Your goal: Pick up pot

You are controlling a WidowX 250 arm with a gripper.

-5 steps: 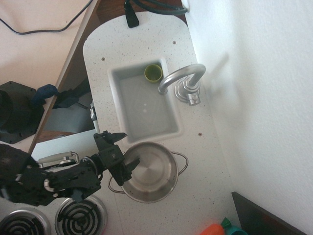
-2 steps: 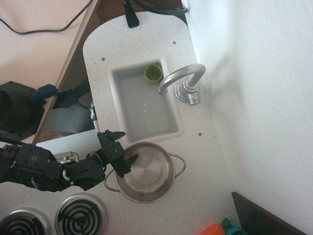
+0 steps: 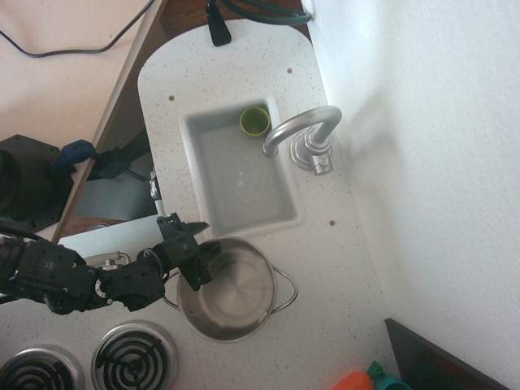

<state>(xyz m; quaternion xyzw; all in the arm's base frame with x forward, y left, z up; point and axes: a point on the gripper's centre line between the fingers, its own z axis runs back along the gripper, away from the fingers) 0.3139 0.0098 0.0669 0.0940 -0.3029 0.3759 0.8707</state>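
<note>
The shiny steel pot (image 3: 236, 302) with two wire loop handles sits on the white speckled counter (image 3: 325, 268), just in front of the sink. My black gripper (image 3: 197, 258) comes in from the left and is closed over the pot's left rim, one finger inside and one outside. The left handle is mostly hidden under the gripper. The right handle (image 3: 286, 288) shows.
The sink (image 3: 244, 183) holds a small green cup (image 3: 254, 121) at its far corner. A silver faucet (image 3: 302, 132) arches over it. Stove burners (image 3: 134, 357) lie at the lower left. An orange and teal object (image 3: 370, 379) is at the bottom right. A wall runs along the right.
The pot has shifted left and slightly down along with the gripper, which drew back to the left while holding the rim.
</note>
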